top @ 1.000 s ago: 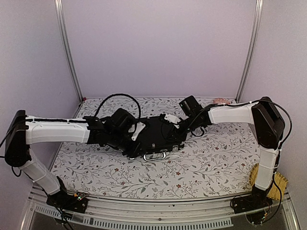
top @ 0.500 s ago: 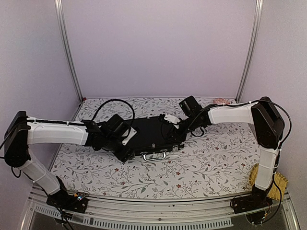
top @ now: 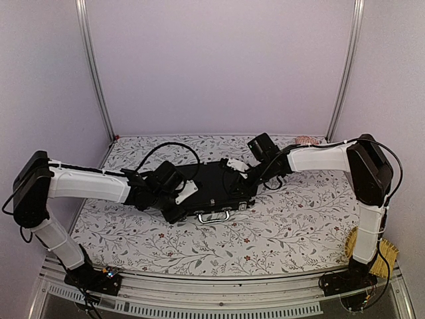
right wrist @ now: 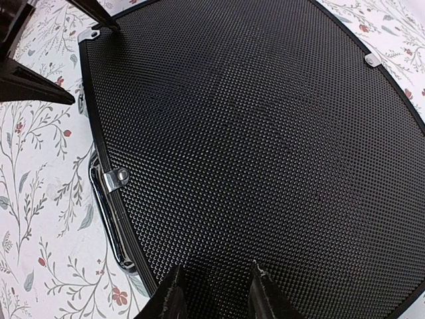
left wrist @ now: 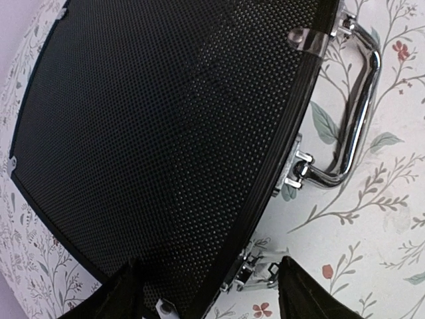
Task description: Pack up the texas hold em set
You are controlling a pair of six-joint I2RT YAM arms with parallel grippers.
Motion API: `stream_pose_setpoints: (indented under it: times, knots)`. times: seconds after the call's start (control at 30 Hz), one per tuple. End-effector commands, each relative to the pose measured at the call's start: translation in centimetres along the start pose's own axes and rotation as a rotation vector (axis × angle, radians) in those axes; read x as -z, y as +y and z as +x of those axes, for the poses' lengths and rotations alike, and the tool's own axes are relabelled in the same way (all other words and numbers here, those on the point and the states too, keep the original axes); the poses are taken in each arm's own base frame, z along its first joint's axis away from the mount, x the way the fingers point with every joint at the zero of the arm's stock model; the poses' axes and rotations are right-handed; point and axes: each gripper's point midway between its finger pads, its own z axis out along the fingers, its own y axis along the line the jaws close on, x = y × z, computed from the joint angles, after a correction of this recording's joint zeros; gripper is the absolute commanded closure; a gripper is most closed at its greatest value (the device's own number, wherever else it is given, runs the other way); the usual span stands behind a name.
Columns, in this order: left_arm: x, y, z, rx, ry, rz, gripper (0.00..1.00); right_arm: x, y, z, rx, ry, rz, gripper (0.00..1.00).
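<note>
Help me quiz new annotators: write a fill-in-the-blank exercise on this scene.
1. The black briefcase lies flat on the table with its lid ____.
2. Its handle, on the side facing the arm bases, is coloured ____.
3. The end effector straddling the latch near the case's corner belongs to the ____ arm.
Missing words: closed; silver; left.

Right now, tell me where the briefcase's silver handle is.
In the top view, the silver handle sticks out from the near edge of the closed black briefcase, around the middle of the view, just right of the left tool.
</note>
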Motion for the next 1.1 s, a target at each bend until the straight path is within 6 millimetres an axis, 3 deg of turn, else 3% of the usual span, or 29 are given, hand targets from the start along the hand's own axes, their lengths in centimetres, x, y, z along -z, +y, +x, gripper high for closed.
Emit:
stream_pose_setpoints:
  times: [0.0,0.33,0.5,0.77,0.9,1.07]
  knots:
    - [-1.7,-0.8,1.8,-0.150,0.086,-0.030,0.30,-2.0,1.5,4.1,-0.064,0.122,-0.075,0.66]
    - [-3.1,-2.6,5.3,-0.307,0.184,-0.018,0.30,-2.2,1.8,4.4,-0.068,0.127,-0.090,0.65]
    - [-3.9,-1.1,6.9,-0.323,0.259,-0.122,0.32,-2.3,1.8,4.4,-0.072,0.128,-0.097,0.65]
    - [-4.7,-0.4,6.2,-0.299,0.254,-0.212,0.38,-2.4,1.9,4.5,-0.075,0.133,-0.103,0.65]
    - [-4.9,-1.2,6.1,-0.296,0.249,-0.184,0.42,-2.3,1.9,4.5,-0.076,0.132,-0.107,0.64]
    - [-3.8,-1.9,4.1,-0.268,0.172,-0.144,0.41,-1.9,1.9,3.9,-0.071,0.123,-0.100,0.64]
